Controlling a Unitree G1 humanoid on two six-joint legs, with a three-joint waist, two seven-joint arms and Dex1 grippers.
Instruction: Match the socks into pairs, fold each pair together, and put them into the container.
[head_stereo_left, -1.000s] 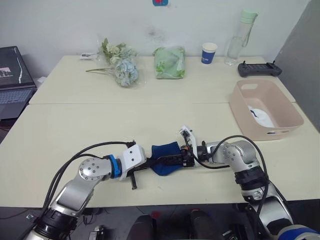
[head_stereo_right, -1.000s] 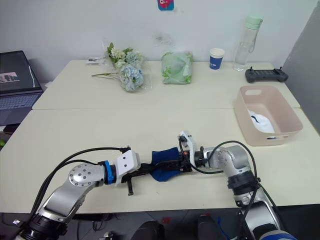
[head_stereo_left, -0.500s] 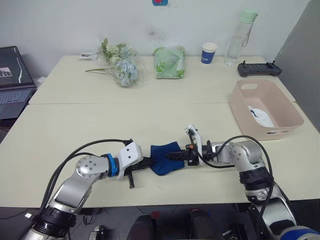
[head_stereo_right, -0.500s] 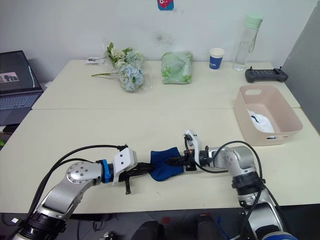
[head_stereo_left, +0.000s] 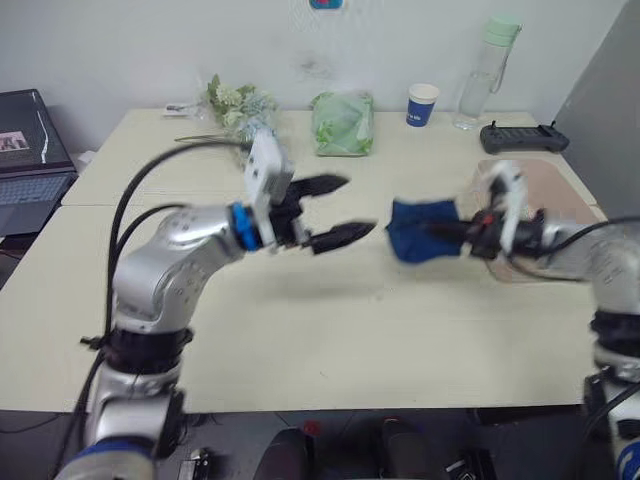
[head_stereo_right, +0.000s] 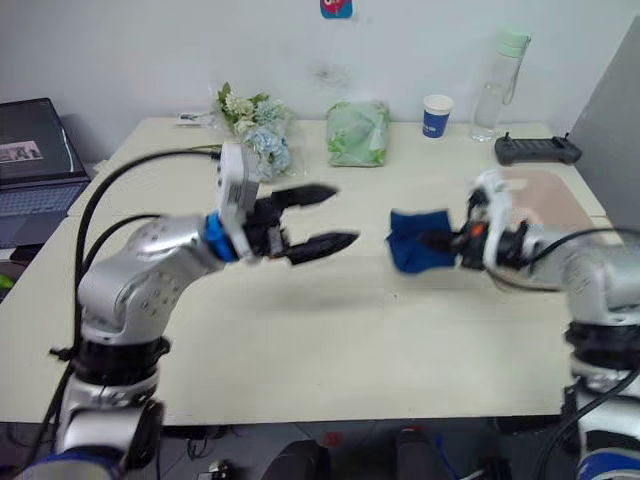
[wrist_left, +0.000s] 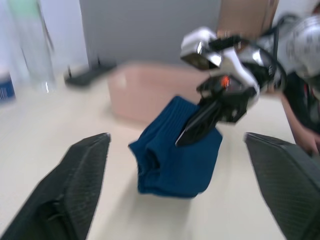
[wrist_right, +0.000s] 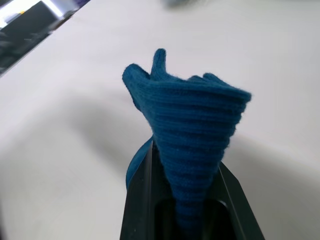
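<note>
I am holding the left gripper raised above the table, fingers spread wide and gripping nothing. The right gripper is clamping the folded navy socks in the air, just beside the pink container, which is sitting behind it.

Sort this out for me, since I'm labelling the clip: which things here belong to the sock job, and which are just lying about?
Part of the job:
- navy socks, folded, clamped in the right gripper
- pink container
- left gripper, open, holding nothing

Just lying about:
- flowers
- green bag
- paper cup
- water bottle
- black controller
- laptop
</note>
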